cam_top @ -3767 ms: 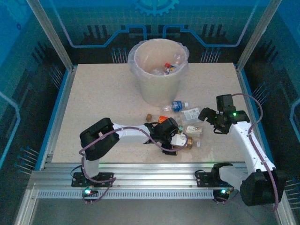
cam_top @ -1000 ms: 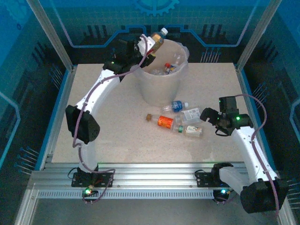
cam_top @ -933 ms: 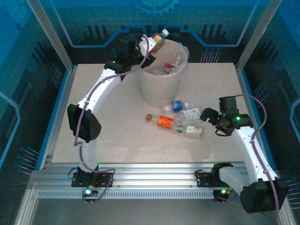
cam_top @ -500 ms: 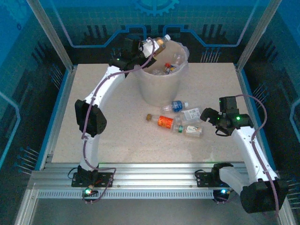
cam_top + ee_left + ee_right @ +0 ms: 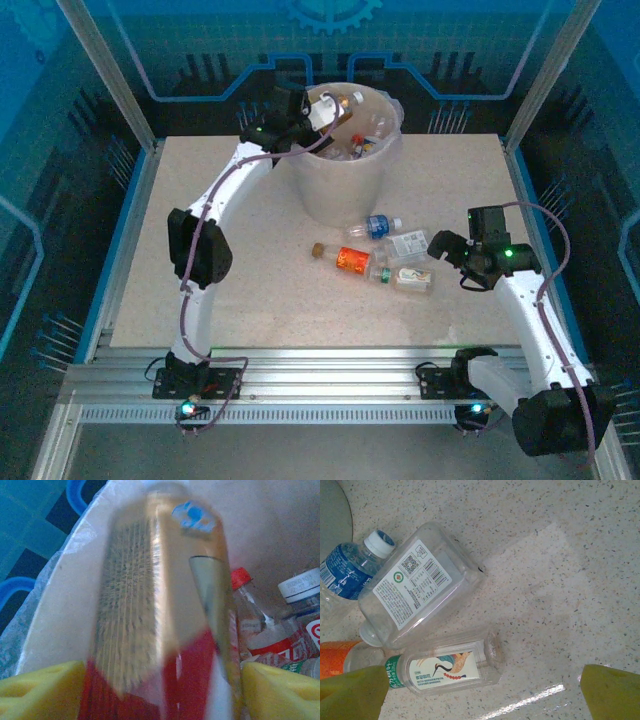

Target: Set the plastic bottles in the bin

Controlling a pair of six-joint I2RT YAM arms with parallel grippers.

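Currently the left arm reaches across the surface [image 5: 220,230] to the far side, its left hand [image 5: 316,113] poised over the near-left rim of the bin [image 5: 345,190]. In the left wrist view a golden-brown bottle with red on its lower part stands lengthwise between the two yellow fingers [image 5: 40,687], cap end pointing away into the bin. It is blurred, and its sides run very close to both pads. Whether the hand grips it or has let go, I cannot tell. Below it, inside the pale beige, bag-lined bin, lie other bottles: a red-capped bottle [image 5: 250,610] and a white-capped bottle [image 5: 300,587] beside it.

On the right, the right hand [image 5: 480,695] hovers low over the surface with its fingers spread wide and nothing between them. Four bottles lie on their sides in front of the bin, near that hand. A blue-labelled bottle [image 5: 345,570] with a white cap lies closest to the bin. A flat clear bottle with a white printed label [image 5: 415,587] lies just beside it. Nearer the arms, an orange-labelled bottle [image 5: 337,655] and a small bottle with a crane picture and green cap [image 5: 445,667] lie end to end; the crane bottle sits just beside the flat one.
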